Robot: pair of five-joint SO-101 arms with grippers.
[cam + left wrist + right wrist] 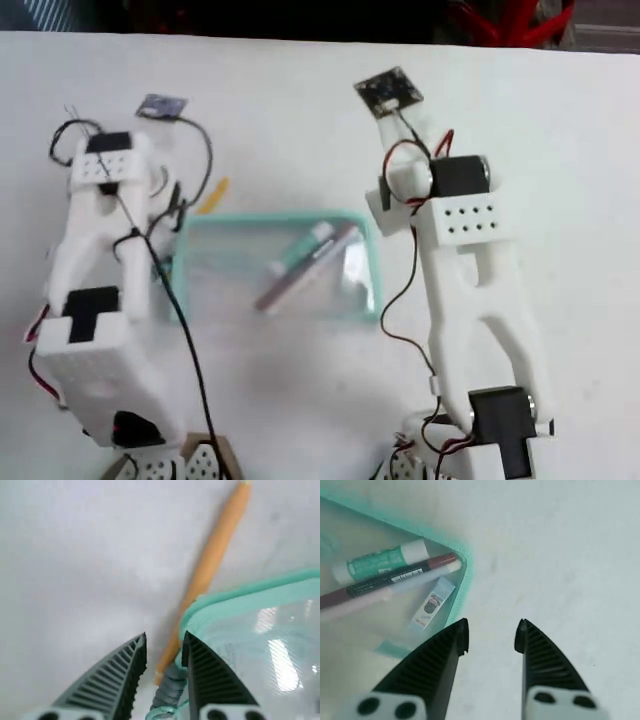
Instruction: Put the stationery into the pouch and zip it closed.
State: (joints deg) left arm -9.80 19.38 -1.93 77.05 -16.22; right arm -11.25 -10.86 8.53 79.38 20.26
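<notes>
A clear pouch with a teal rim (366, 262) lies in the middle of the table between the two arms. Inside it I see a green and white glue stick (380, 562), a dark red pen (390, 580), a pale pink pen and a small label (431, 602). An orange pencil (215, 555) lies on the table outside the pouch, against its far left corner (212, 197). My left gripper (164, 650) is open just over that corner, with the pencil's near end and the grey zipper pull (170, 692) between its fingers. My right gripper (491, 635) is open above bare table, beside the pouch's far right corner (462, 575).
The left arm (100, 250) and the right arm (470, 260) flank the pouch, with black and red cables hanging beside them. Two small dark circuit boards (388, 90) (162, 106) are the wrist cameras, mounted on the arms. The white table stretches wide to the right.
</notes>
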